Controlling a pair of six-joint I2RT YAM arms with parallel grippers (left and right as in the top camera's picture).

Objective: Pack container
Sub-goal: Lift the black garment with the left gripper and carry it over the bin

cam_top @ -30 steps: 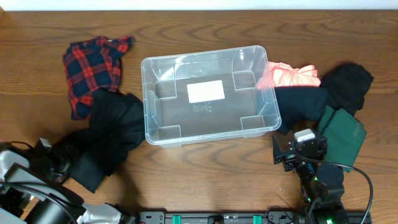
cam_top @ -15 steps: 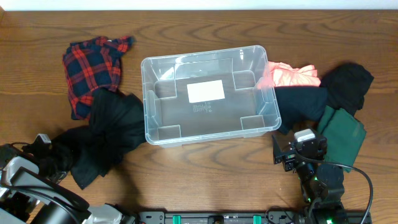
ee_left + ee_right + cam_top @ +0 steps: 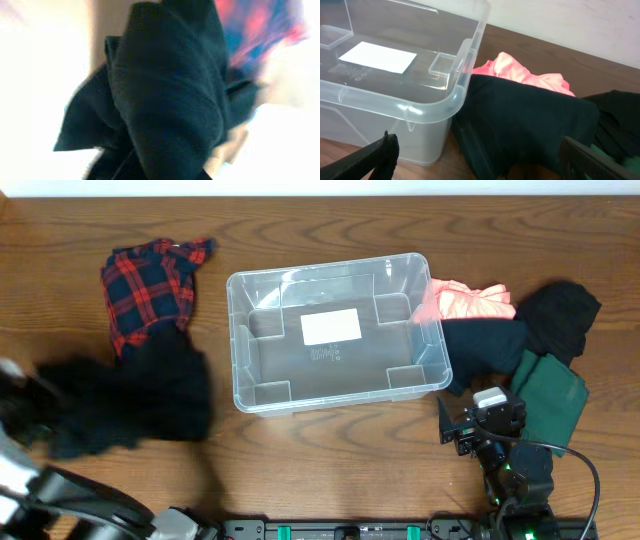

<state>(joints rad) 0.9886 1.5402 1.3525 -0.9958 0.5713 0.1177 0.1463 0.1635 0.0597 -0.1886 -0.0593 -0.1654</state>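
The clear plastic container (image 3: 330, 330) stands empty in the middle of the table, a white label on its bottom. My left gripper (image 3: 25, 405) at the far left edge is shut on a black garment (image 3: 130, 395), which trails blurred to the right of it. In the left wrist view that black garment (image 3: 170, 100) fills the middle of the frame and hides the fingers. My right gripper (image 3: 470, 425) stands open near the container's front right corner. Its fingers (image 3: 375, 155) frame the container (image 3: 395, 75) and a black garment (image 3: 530, 120).
A red plaid shirt (image 3: 150, 285) lies at the back left. Right of the container are a pink garment (image 3: 465, 300), two black garments (image 3: 485, 345) (image 3: 560, 315) and a green one (image 3: 550, 395).
My left gripper has shut on the black garment and dragged it left, away from the container. The right arm has not moved.
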